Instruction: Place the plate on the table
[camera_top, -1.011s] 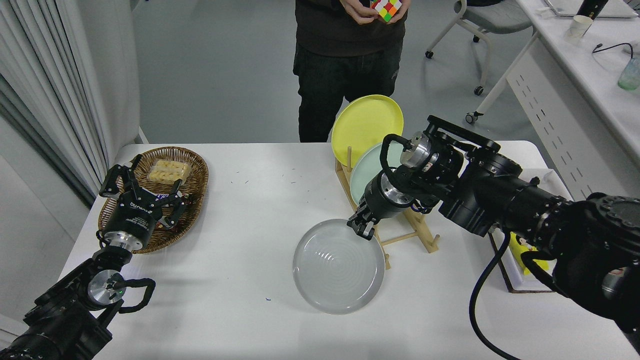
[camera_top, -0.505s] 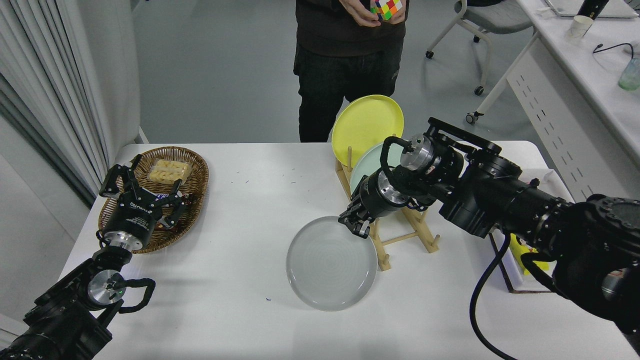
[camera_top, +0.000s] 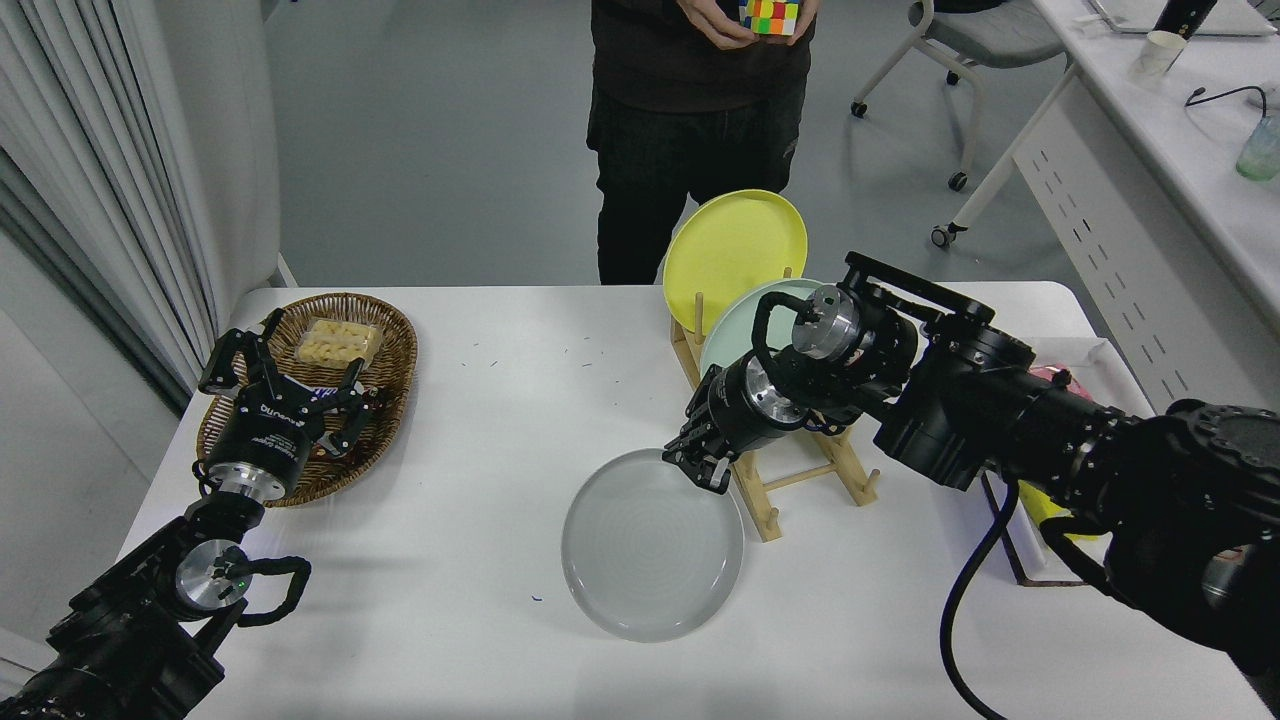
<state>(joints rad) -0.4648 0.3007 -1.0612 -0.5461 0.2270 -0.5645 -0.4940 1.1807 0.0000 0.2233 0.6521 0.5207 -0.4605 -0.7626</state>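
I count three plates: my right gripper (camera_top: 702, 462) has its jaws clamped on the grey plate (camera_top: 652, 544) over the desk (camera_top: 480, 420); yellow plate (camera_top: 733, 245) and green plate (camera_top: 738, 320) racked. Left gripper (camera_top: 283, 385) jaws spread.

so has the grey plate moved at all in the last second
Yes. The grey plate, gripped at its far rim by the right hand, has slid left, away from the wooden plate rack, and slightly toward the camera.

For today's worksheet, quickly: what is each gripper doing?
Left gripper: open, empty, parked over the basket.
Right gripper: shut on the plate rim.
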